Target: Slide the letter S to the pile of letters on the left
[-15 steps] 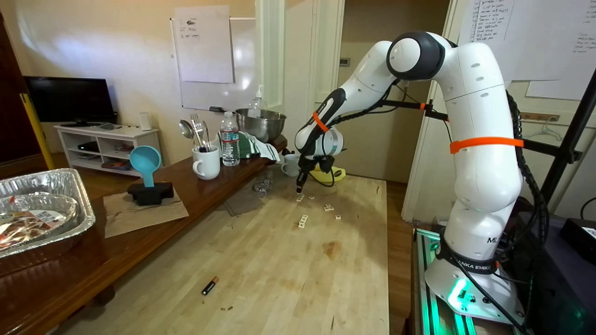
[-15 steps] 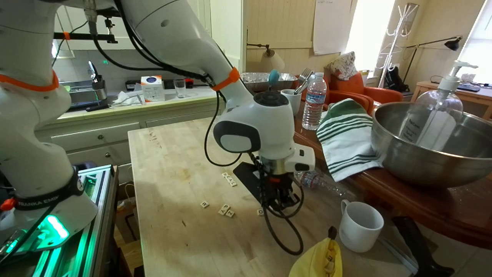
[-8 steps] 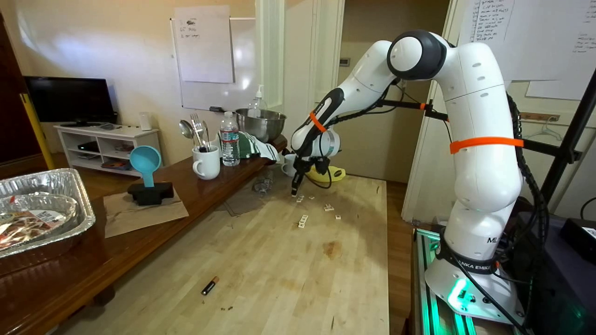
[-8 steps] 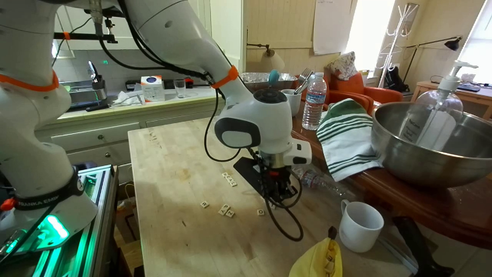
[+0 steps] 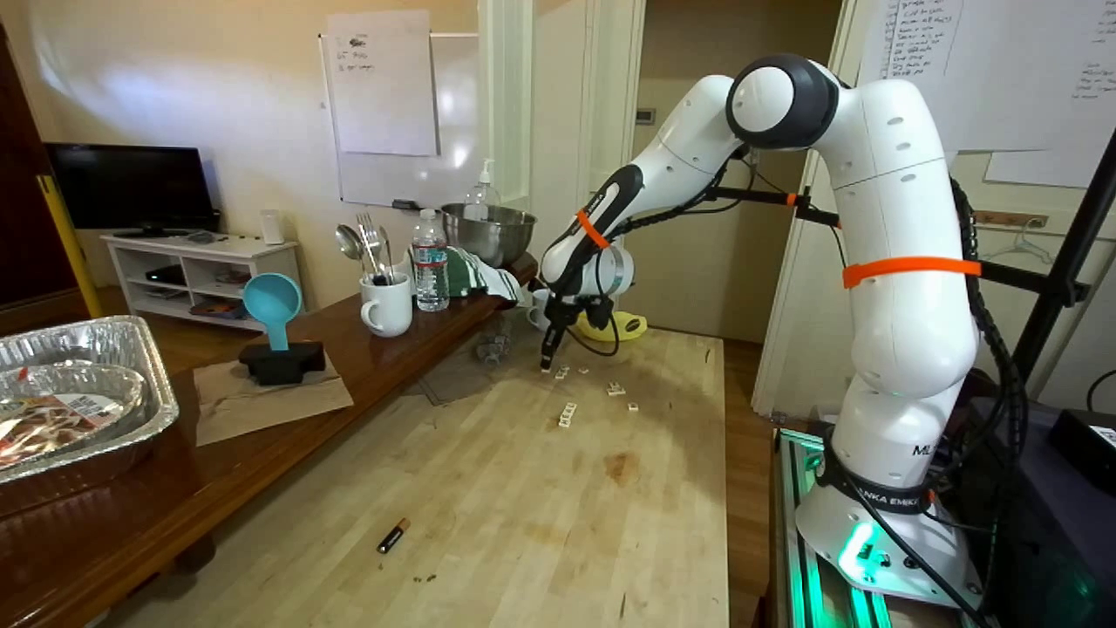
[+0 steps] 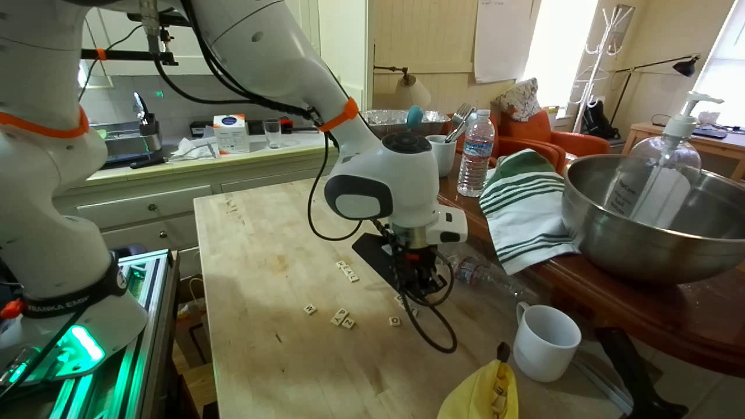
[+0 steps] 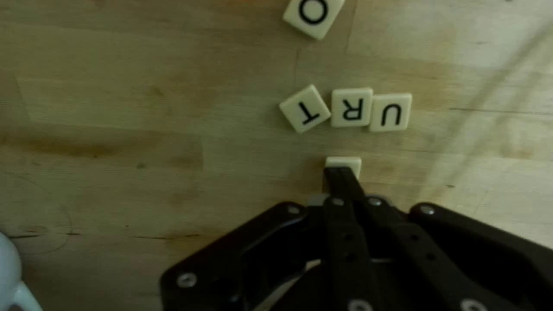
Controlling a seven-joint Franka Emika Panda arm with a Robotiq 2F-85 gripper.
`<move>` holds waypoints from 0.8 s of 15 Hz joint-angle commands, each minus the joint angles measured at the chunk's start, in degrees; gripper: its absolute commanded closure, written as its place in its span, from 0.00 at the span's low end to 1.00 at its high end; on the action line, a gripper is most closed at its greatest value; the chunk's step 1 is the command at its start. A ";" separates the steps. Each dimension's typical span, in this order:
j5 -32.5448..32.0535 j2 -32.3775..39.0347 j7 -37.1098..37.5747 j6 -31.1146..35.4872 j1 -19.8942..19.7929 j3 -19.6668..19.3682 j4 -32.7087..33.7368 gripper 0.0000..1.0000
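My gripper [image 7: 340,169] is shut, with nothing between its fingers. Its fingertips are over a cream tile [image 7: 348,161] and hide most of that tile's face, so I cannot read its letter. No S is readable on any tile. Just beyond it in the wrist view are a tilted T tile [image 7: 305,109], an R tile [image 7: 351,107] and a U tile [image 7: 391,112] side by side. An O tile [image 7: 313,15] lies farther off. In an exterior view the gripper [image 5: 546,365] is low at the table, left of the small tile group [image 5: 562,372].
Y and Z tiles [image 6: 343,319], a W tile [image 6: 309,309] and a row of tiles [image 6: 347,271] lie on the table. A white mug [image 6: 547,343], a yellow pouch [image 6: 483,390] and a plastic bottle [image 6: 483,276] are near. The raised wooden counter [image 5: 366,358] borders the table.
My gripper has moved from the T, R and U tiles to the left in an exterior view. More of those tiles now shows beside it.
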 commanded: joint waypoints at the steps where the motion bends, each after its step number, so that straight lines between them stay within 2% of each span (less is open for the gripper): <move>1: -0.98 -1.13 0.85 -0.23 0.57 0.54 -3.78 1.00; 7: 0.04 -4.43 0.50 -0.96 1.13 2.02 -8.22 1.00; 12: -0.33 -7.61 1.67 -2.56 2.71 1.27 -12.18 1.00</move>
